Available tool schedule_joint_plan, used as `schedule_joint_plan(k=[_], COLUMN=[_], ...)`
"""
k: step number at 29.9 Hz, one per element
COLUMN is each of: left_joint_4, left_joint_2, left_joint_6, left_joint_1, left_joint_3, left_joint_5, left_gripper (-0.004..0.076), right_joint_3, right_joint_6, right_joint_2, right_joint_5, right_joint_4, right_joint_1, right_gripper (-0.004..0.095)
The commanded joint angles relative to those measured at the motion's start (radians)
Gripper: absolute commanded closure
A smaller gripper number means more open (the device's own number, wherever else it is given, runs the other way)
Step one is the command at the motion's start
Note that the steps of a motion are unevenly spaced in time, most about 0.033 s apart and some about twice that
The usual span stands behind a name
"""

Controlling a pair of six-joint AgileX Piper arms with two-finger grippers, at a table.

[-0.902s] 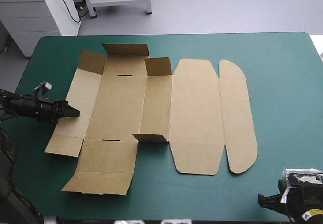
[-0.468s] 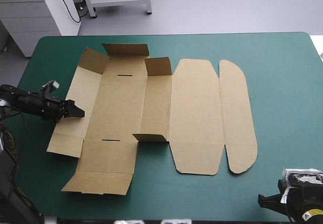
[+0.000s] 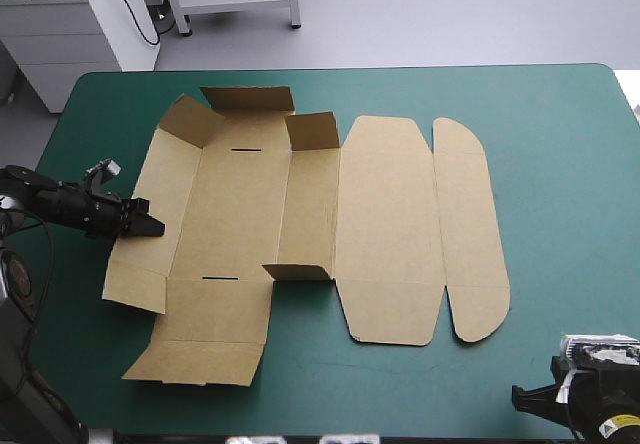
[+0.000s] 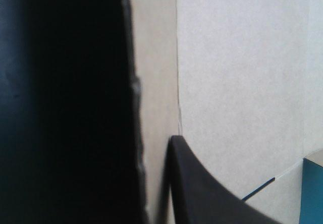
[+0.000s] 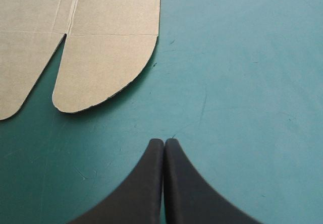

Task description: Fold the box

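The brown box lies as a cut sheet in the middle of the teal-green cover, with its lid and rounded flap flat toward the right. Two short flaps stand raised at the far side, and the far-left flap tilts up. My left gripper is at the sheet's left panel, shut on the board's edge. In the left wrist view the board runs between the black fingers. My right gripper is shut and holds nothing, near the table's front right corner, short of the rounded flap.
Teal-green cover shows between the rounded flap and the table's right edge. A narrower strip of cover runs along the front edge under the box's near flap.
My left gripper moved right onto the box's left panel. That panel's outer edge has shifted right and the far-left flap tilts up more. The right arm has not moved.
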Motion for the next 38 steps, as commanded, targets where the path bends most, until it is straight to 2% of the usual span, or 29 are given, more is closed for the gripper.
schedule_joint_plan(k=[1,6,10,21,30,38], left_joint_4=[0.132,0.139,0.142,0.222,0.563,0.894], left_joint_2=[-0.026,-0.028,-0.028,-0.031,-0.031,-0.034], left_joint_6=[0.044,0.141,0.160,0.167,0.124,0.036], left_joint_1=[-0.023,-0.070,-0.123,-0.372,-0.665,-0.925], left_joint_3=[-0.002,-0.009,-0.058,-0.353,-0.621,-0.702], left_joint_5=[0.078,0.078,0.074,0.052,-0.084,-0.170], left_gripper=[0.0730,0.0730,0.0732,0.0732,0.0732,0.0732], right_joint_3=[-0.021,-0.021,-0.021,-0.021,-0.021,-0.021], right_joint_6=[-0.008,-0.008,-0.008,-0.008,-0.008,-0.008], right_joint_2=[0.012,0.012,0.012,0.012,0.012,0.012], right_joint_5=[-0.059,-0.059,-0.059,-0.057,-0.057,-0.065], right_joint_4=[0.005,0.005,0.005,0.005,0.005,0.005], right_joint_1=[0.002,0.002,0.002,0.002,0.002,0.002], right_gripper=[0.0927,0.0928,0.0928,0.0928,0.0928,0.0928])
